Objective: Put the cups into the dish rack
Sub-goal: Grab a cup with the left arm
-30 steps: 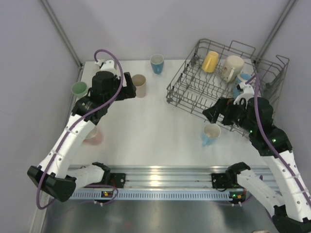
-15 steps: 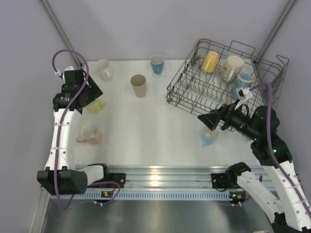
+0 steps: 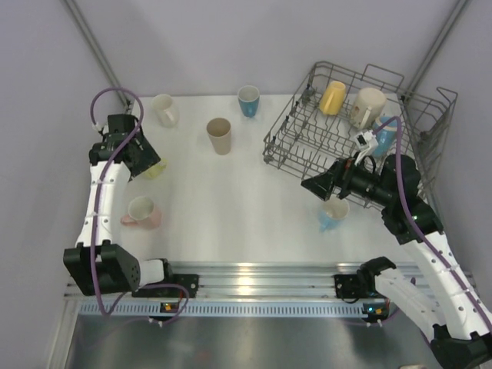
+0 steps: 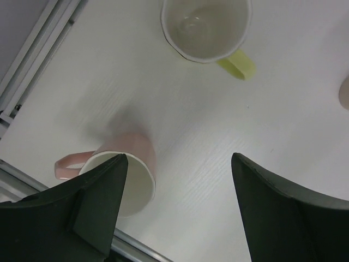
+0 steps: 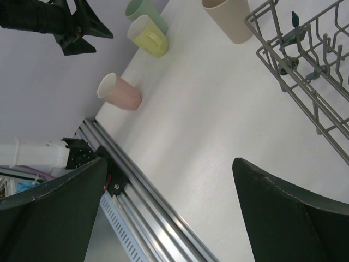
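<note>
No readable text, labels or numbers.

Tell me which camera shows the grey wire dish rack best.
Top external: the grey wire dish rack shows almost whole, from above. The right wrist view catches only one corner; the left wrist view shows none of it.

place: lab test cell | signs: grey enclosure walls, aluminium rail, white table
</note>
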Controlling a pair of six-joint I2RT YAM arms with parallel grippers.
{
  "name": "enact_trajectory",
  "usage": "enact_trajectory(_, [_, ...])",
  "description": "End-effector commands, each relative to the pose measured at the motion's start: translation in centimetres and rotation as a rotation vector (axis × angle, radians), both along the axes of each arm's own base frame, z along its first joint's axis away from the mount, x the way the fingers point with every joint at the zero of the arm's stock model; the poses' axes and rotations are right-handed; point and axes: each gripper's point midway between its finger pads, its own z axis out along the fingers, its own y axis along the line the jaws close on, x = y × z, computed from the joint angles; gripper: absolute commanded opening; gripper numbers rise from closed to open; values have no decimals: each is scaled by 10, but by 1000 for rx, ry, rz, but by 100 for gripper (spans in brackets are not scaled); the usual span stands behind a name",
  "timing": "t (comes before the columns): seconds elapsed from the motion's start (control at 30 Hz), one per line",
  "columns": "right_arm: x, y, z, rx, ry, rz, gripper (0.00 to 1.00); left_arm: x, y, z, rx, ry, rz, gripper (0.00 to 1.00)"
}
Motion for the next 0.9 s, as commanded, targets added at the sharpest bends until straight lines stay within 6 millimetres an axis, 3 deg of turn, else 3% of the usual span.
enact_trajectory(0.0, [-3,7,33,63,-117,36,99,20,23,9,-61,-84,180,82])
enact_trajectory(0.17, [2,0,42,36,-145,-9,99,43,38,-9,-168,-108,289,77])
enact_trajectory(0.4, [9,-1,42,31,-137,-40,99,74,42,-17,-209,-154,307,77])
enact_trajectory(0.67, [23,-1,44,-3,-120,-58,99,72,69,-46,-118,-99,408,76])
enact_trajectory(0.87, [26,-2,39,-11,-108,-70,100,78,72,-74,-155,-96,422,74])
